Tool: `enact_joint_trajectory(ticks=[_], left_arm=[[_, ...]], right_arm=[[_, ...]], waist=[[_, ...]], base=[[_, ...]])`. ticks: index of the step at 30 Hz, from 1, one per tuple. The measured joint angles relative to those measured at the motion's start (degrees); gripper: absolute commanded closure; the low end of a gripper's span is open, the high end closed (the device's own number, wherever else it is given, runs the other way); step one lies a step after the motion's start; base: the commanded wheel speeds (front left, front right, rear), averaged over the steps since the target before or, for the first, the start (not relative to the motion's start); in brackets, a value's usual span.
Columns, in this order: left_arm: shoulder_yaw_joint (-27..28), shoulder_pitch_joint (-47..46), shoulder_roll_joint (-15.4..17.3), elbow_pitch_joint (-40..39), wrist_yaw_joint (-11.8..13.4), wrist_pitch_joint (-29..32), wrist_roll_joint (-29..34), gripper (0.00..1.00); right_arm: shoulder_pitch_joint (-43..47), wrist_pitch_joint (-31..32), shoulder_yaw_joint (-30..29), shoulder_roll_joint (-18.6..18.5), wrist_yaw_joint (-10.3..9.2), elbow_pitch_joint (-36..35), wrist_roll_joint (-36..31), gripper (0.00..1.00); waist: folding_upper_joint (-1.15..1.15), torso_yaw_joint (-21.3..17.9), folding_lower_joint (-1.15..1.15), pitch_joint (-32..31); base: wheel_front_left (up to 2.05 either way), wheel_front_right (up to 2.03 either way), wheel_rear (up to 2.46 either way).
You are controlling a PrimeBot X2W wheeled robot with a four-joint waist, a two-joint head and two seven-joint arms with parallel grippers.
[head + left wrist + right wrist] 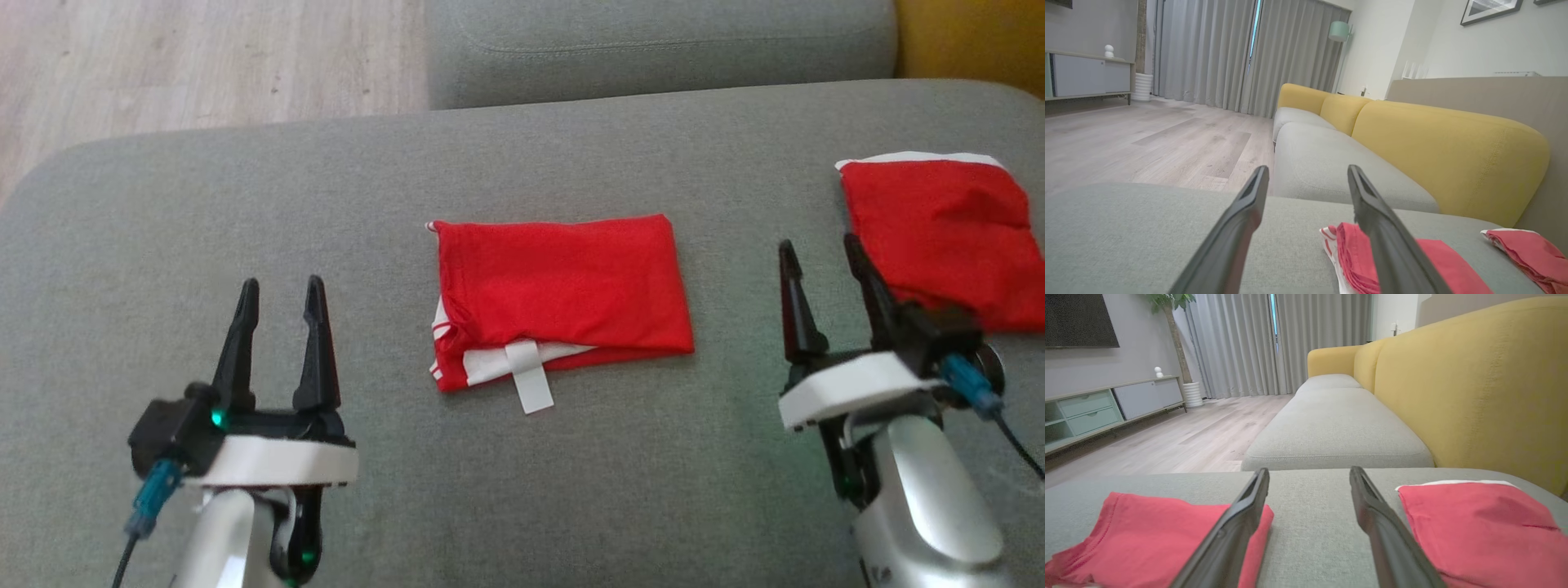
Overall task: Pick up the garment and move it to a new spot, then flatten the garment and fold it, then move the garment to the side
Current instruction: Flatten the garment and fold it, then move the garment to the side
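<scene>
Floor: pale wood floor [163,57] at the far left, beyond the seat.
Seat: grey sofa seat [245,204] carries everything; a further seat cushion [653,41] lies behind it.
Left gripper: left gripper [282,284] is low on the left, over bare seat, well apart from the cloth.
Left jaws: spread wide, nothing between them, touching nothing; the left wrist view shows the same gap [1308,168].
Task garment: folded red garment [563,278] lies flat mid-seat, between the two grippers, as a neat rectangle.
Garment detail: a white strip [531,376] sticks out from its near edge; white stripes show at its near-left corner.
Right gripper: right gripper [818,242] is low on the right, fingers tilted slightly left.
Right jaws: spread wide and empty, with bare seat between them in the right wrist view [1309,469].
Second cloth: second red garment [939,229] lies at the far right, with a white edge along its far side.
Backrest: yellow backrest [971,37] at the top right corner.
Hidden, left wrist view: one finger crosses the folded red garment [1353,257] and covers its middle.
Hidden, right wrist view: one finger covers a corner of the folded red garment [1159,526].
Cut off: the second red garment [1474,522] runs past the right frame edge in the head view.
Unclear: the right gripper's body overlaps that cloth's near-left corner; whether they touch cannot be told.
</scene>
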Motion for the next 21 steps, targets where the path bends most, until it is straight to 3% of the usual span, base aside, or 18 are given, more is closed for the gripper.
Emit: enact_joint_trajectory(ticks=[9, 21], left_arm=[[0.4, 1.9, 0.0, -0.2, 0.0, 0.0, 0.4, 0.00], [-0.3, 1.4, 0.0, -0.3, 0.1, 0.0, 0.4, 0.00]], right_arm=[[4.0, 0.0, -0.3, 0.6, 0.00, -3.2, 1.8, 0.00], [3.0, 0.0, -0.3, 0.8, 0.00, -1.5, 1.0, 0.00]], waist=[[0.00, -1.0, 0.00, 0.5], [0.00, 0.8, 0.00, 2.1]], base=[[0.00, 0.00, 0.00], [0.00, 0.00, 0.00]])
